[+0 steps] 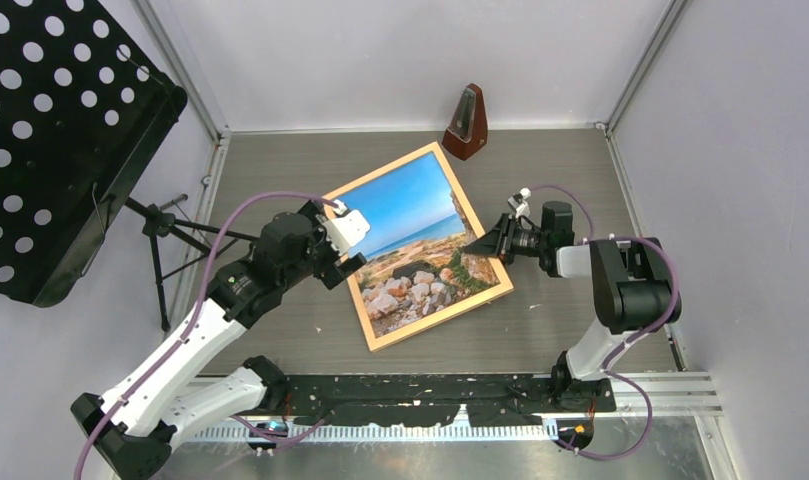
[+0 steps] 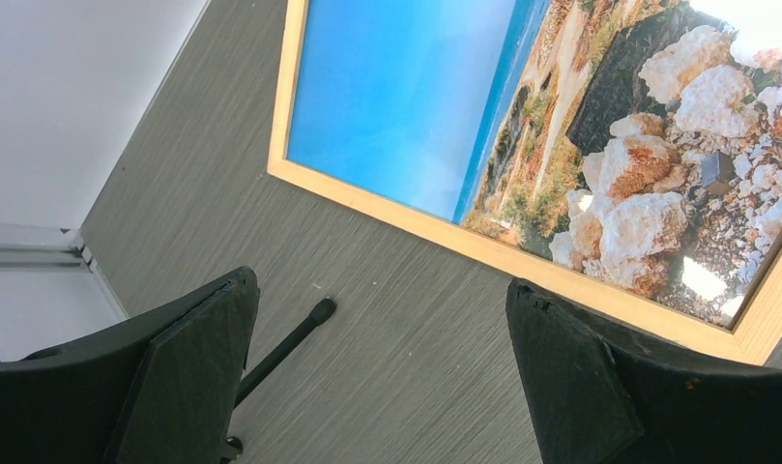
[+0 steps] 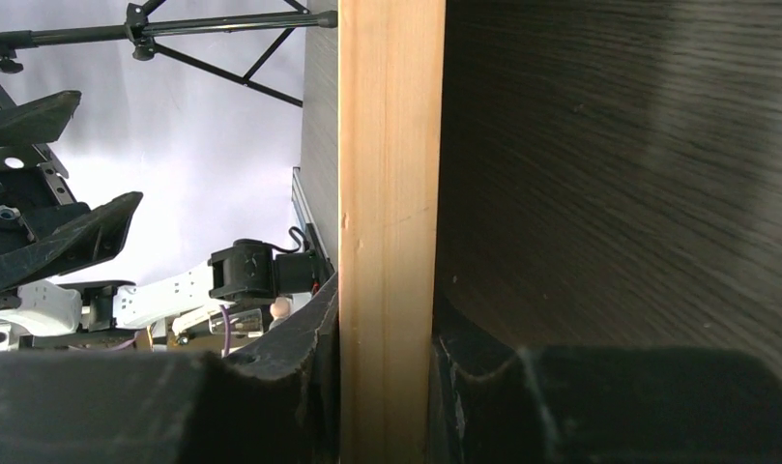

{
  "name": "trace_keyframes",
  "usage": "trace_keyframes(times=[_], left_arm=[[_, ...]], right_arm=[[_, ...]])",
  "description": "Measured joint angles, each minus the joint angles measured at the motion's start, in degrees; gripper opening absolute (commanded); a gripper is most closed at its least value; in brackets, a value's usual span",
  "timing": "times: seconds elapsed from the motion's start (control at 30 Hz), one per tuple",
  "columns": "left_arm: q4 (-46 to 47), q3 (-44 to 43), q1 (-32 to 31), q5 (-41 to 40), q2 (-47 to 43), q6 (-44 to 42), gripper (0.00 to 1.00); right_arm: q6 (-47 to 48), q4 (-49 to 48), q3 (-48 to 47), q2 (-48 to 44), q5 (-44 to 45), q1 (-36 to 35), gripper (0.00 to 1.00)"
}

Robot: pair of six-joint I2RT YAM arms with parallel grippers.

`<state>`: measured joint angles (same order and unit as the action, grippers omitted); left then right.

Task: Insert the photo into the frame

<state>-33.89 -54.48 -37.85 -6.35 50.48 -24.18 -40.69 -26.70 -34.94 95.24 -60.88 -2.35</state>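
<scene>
Nearest to us, the frame [image 1: 442, 319] has its near short edge lying flat on the grey surface [image 1: 280, 330], with the rocky end of the photo [image 1: 420, 240] just inside it. The photo sits within the moulding, picture side up, sky towards the far end. The frame's long axis runs from near to far, with the far end leaning a little to the left.

Midway along the frame, the two arms meet it from opposite long sides. The right gripper [image 3: 385, 387] is on the frame's right long side. In its wrist view the wooden moulding runs straight up between the jaws, which are closed on it with a finger against each face. The left gripper [image 2: 379, 288] is just beside the frame's left long side. Its jaws stand wide apart over bare surface, holding nothing, and the moulding lies ahead of them and apart from them. A thin black stand leg [image 2: 290, 343] lies between its fingers, further out from the frame.

We judge the photo to be seated, so what follows depends on the right arm, the only one touching the frame. If it lets go with a sideways pull, the frame could swing about.

Beyond the frame's far corner stands a metronome [image 1: 467, 123]. Well off to the frame's left is a perforated music stand [image 1: 60, 130].
</scene>
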Motion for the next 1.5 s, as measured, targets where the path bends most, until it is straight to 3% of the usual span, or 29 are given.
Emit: trace_keyframes(times=[0.23, 0.47, 0.93, 1.07, 1.5], left_arm=[[0.66, 0.0, 0.11, 0.02, 1.07, 0.0, 1.0], [0.98, 0.46, 0.09, 0.13, 1.31, 0.0, 0.99], [1.11, 0.61, 0.09, 0.15, 1.73, 0.0, 1.0], [1.14, 0.61, 0.09, 0.15, 1.9, 0.0, 1.0], [1.14, 0.72, 0.11, 0.17, 1.97, 0.0, 1.0]], right_arm=[[-0.13, -3.93, 0.09, 4.59, -1.9, 1.31, 0.25], [4.92, 0.11, 0.0, 5.84, -1.92, 4.52, 0.37], [14.34, 5.53, -0.15, 7.17, 5.73, 5.86, 0.45], [14.64, 5.6, -0.2, 7.3, 5.6, 5.86, 0.51], [14.69, 7.02, -1.11, 7.28, 3.87, 5.9, 0.61]])
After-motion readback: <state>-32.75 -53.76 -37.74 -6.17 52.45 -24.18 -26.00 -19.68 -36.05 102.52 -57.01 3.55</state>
